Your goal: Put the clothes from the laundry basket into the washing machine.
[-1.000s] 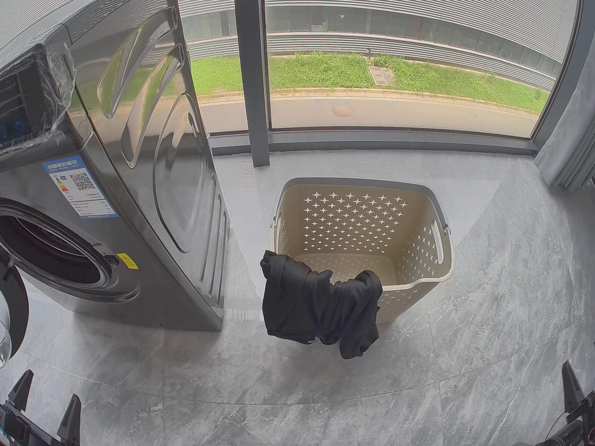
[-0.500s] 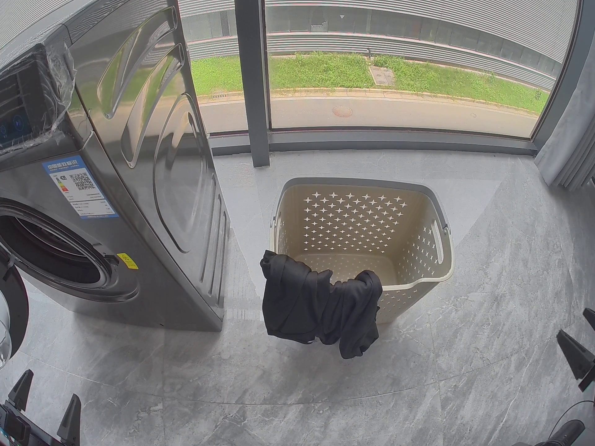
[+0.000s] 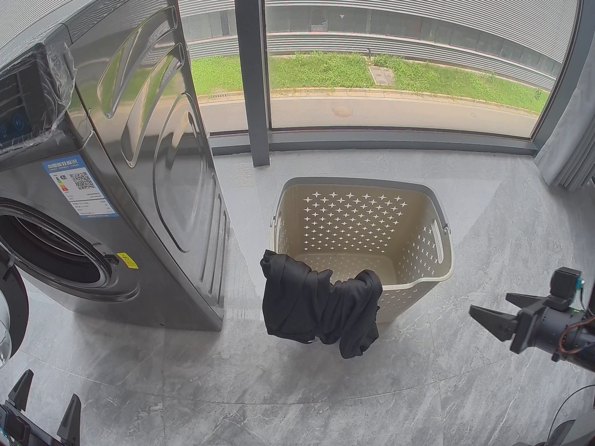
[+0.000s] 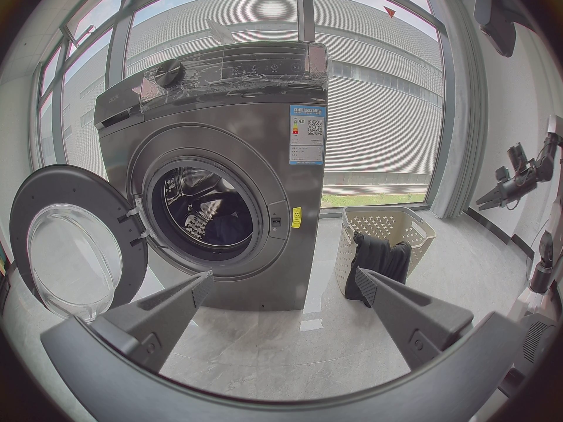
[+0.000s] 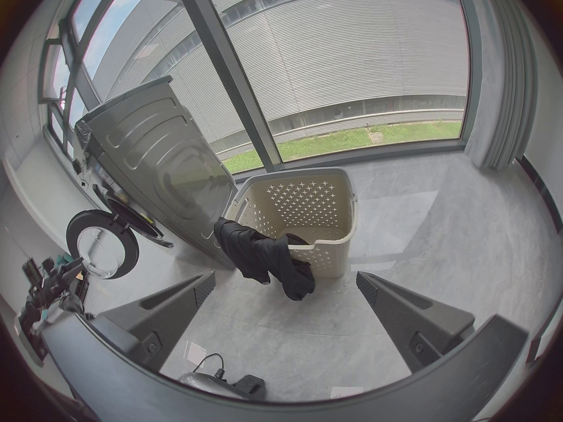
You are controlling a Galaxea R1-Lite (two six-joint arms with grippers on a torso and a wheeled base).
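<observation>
A black garment [image 3: 319, 308] hangs over the front rim of the beige laundry basket [image 3: 434, 230], mostly outside it. The grey washing machine [image 3: 155, 156] stands to the basket's left with its round door [image 4: 76, 247] swung open; dark cloth lies in the drum [image 4: 229, 224]. My right gripper [image 3: 489, 303] hovers open and empty to the right of the basket, pointing toward it. Low at the near left, in front of the machine, my left gripper [image 3: 48, 388] is open and empty. From the right wrist, the garment [image 5: 258, 253] and basket [image 5: 328, 206] lie ahead of the open gripper [image 5: 282, 276].
Grey marble floor [image 3: 279, 373] surrounds the basket. A large window with a vertical post [image 3: 251, 63] runs behind it. A curtain [image 3: 573, 137] hangs at the far right. The basket's visible bottom is bare.
My right gripper has come in from the lower right corner of the view and swung left toward the basket. The left gripper, garment and basket have not moved.
</observation>
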